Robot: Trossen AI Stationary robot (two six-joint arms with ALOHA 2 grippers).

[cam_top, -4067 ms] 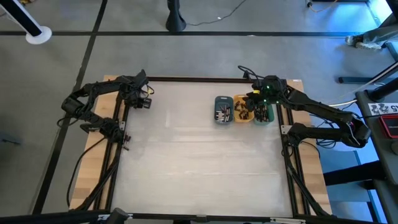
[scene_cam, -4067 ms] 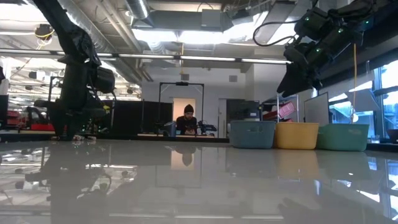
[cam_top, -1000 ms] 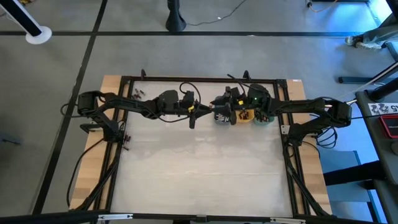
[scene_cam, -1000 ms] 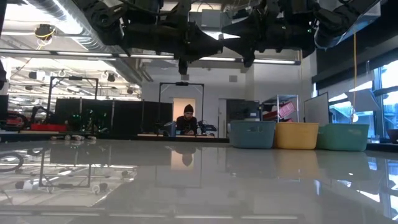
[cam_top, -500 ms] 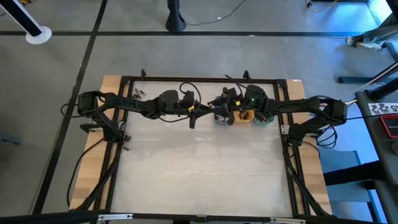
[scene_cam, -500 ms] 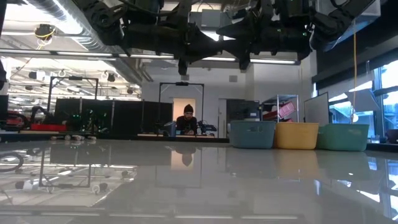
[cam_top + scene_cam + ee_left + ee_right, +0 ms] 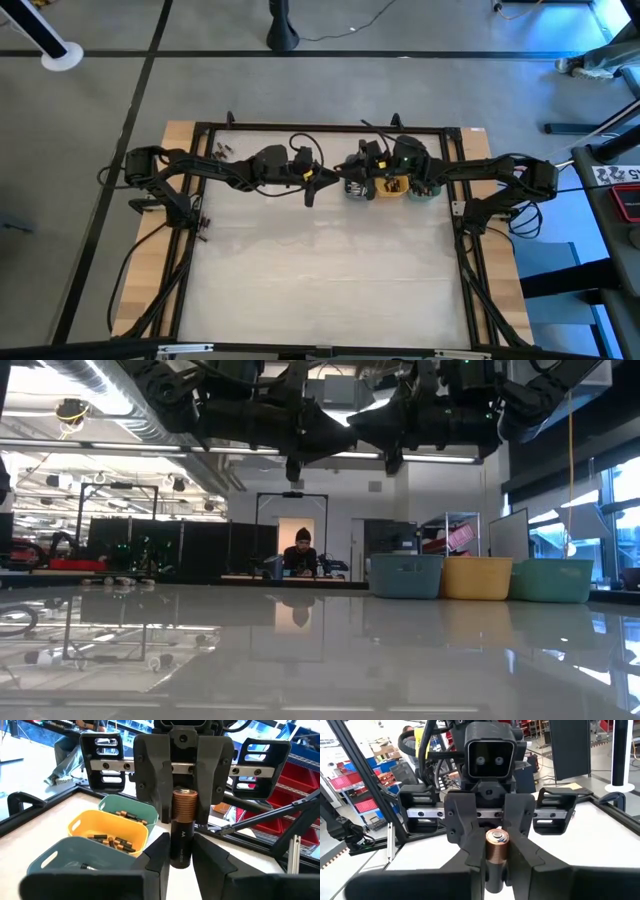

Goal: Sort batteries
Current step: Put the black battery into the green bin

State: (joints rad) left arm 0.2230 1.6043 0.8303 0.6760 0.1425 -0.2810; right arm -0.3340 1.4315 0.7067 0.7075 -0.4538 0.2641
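While both arms reach in over the far middle of the table (image 7: 320,280), the left gripper (image 7: 316,180) and right gripper (image 7: 348,181) meet tip to tip just left of three trays. One AA battery (image 7: 181,832) hangs between them: the left fingers (image 7: 157,857) clench its dark end, and the right fingers (image 7: 150,782) close on its copper end. To their right stand the blue tray (image 7: 60,852), the yellow tray (image 7: 82,822) with more batteries (image 7: 112,841) inside, and the green tray (image 7: 142,809).
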